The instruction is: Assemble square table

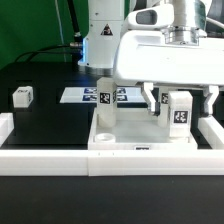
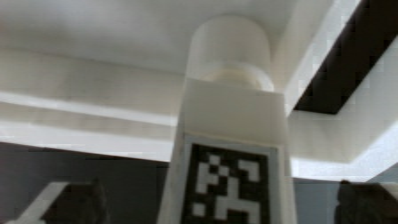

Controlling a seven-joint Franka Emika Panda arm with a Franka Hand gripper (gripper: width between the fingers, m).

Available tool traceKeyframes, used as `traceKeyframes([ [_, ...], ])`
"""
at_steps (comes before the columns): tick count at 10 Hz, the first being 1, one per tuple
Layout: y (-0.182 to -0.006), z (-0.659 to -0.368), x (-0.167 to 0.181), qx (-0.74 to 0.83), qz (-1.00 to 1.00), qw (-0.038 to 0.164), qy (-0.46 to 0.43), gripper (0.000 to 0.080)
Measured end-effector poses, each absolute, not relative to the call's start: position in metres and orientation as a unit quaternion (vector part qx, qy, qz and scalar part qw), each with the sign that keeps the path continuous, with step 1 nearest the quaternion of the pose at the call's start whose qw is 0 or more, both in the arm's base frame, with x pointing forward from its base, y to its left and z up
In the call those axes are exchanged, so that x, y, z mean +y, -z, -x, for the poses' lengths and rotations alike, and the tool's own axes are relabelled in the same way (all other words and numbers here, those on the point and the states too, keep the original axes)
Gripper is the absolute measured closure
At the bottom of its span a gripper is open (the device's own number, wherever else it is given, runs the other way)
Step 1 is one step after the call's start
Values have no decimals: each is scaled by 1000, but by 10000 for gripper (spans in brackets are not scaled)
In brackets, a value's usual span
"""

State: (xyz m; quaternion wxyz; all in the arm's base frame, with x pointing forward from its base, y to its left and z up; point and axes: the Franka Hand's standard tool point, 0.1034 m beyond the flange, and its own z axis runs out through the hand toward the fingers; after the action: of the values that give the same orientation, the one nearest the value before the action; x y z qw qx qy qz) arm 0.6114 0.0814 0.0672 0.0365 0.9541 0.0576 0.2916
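The square tabletop (image 1: 128, 133) lies ribs up against the front border wall. One leg block (image 1: 105, 101) stands upright on its corner toward the exterior view's left. A second tagged leg (image 1: 180, 113) stands upright on the corner toward the right. My gripper (image 1: 181, 100) is straight above this leg, jaws open on either side of it, with gaps showing. In the wrist view the leg (image 2: 231, 150) runs up the middle, its round end against the white ribbed slab (image 2: 89, 70). The dark fingertips (image 2: 50, 205) stand well clear of it. My gripper (image 2: 222, 212) holds nothing.
A loose leg block (image 1: 22, 96) lies on the black table at the exterior view's left. The marker board (image 1: 80, 96) lies behind the tabletop. The white border wall (image 1: 50, 160) runs along the front and both sides. The robot base (image 1: 100, 35) stands at the back.
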Motion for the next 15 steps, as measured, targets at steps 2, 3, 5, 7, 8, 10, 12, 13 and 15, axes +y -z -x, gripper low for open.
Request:
traceKeyframes([
  [2,-67,-611,81,61,-954,38,-291,151],
  [3,-67,-611,81,63,-954,38,-291,151],
  [5,-80,-615,68,62,-958,39,-278,151],
  [7,-103,-617,63,44,-969,22,-241,151],
  [8,-117,-623,58,43,-970,15,-238,151],
  [10,-115,-621,65,24,-992,-10,-120,151],
  [12,-108,-623,67,24,-999,-16,-33,151],
  [13,-107,-631,69,24,-1000,-16,-1,151],
  [15,-104,-634,74,30,-999,-11,-6,151],
])
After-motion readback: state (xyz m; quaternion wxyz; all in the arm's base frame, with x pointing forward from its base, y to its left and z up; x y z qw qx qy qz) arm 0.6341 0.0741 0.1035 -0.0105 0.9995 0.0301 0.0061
